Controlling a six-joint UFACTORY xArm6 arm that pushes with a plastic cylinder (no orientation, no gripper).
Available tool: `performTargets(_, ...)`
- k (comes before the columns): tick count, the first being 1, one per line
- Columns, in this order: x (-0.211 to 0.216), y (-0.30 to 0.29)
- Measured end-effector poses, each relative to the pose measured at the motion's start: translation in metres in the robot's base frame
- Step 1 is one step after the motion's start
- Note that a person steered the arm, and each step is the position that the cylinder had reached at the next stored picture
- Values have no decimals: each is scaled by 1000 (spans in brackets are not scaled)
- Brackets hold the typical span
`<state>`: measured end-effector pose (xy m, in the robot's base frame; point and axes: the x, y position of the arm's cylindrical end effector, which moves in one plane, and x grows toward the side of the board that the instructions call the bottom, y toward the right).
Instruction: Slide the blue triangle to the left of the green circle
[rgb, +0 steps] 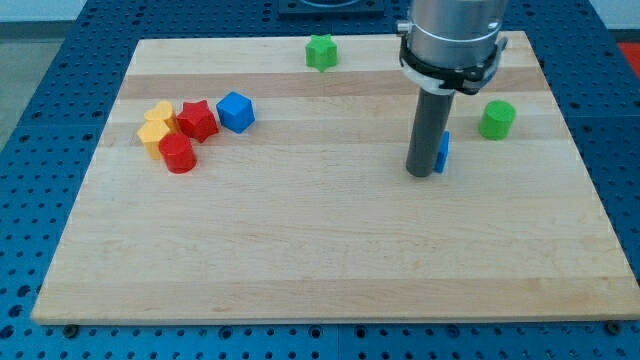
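The wooden tabletop (330, 250) fills most of the view and lies on a blue perforated base (40, 180). Over its right part the arm (452, 40) comes down from the view's top as a wide grey cylinder, and below it the dark rod ends in the tip (420, 173), which stands on the wood. There is no pincer on this arm, so nothing is gripped; the rod only stands against the block beside it. The blue triangle (442, 152) is just at the view's right of the rod, touching it as far as can be seen, and the rod hides most of it, so only a narrow blue edge shows. The green circle (497, 119) stands near it, further to the view's right and a little toward the top, apart from the triangle. The green star (320, 52) is close to the top edge. At the view's left the other blocks form a group: a blue cube (235, 111), a red star (198, 120), a red cylinder (177, 154), and two yellow blocks (155, 125) whose shape is not clear.
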<state>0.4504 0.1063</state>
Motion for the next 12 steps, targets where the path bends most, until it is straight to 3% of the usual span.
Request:
performTargets(2, 0, 16)
performTargets(6, -17, -8)
performTargets(11, -14, 69)
performTargets(12, 5, 20)
